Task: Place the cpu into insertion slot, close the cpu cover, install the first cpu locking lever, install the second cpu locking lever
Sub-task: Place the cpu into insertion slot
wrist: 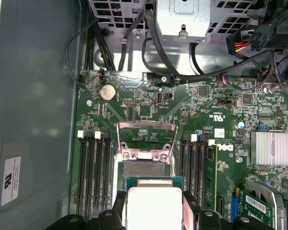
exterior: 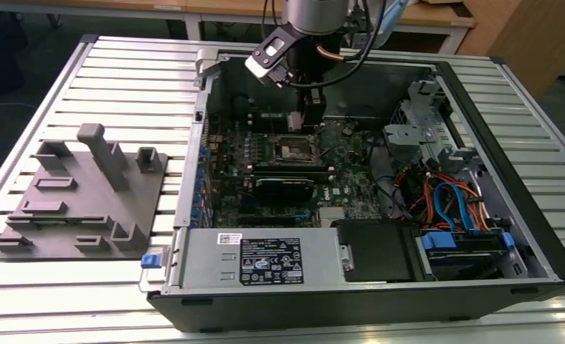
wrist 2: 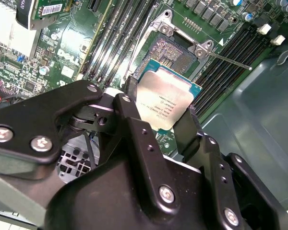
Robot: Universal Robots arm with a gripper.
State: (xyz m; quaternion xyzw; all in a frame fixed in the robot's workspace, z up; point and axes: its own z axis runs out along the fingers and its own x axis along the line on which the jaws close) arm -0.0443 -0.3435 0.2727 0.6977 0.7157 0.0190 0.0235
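In the exterior view the gripper (exterior: 307, 122) hangs above the insertion slot (exterior: 295, 149); in the second wrist view its jaws clamp opposite edges of the cpu (wrist 2: 165, 101), near that slot, a sound hold for a light, stiff, likely fragile chip; in the first wrist view the cpu cover (wrist: 146, 125) stands raised off the slot.

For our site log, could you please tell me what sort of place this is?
Probably a robotics lab or assembly test bench: an open computer case sits on a slatted metal table beside a grey fixture tray, and the gripper holds the cpu over its motherboard.
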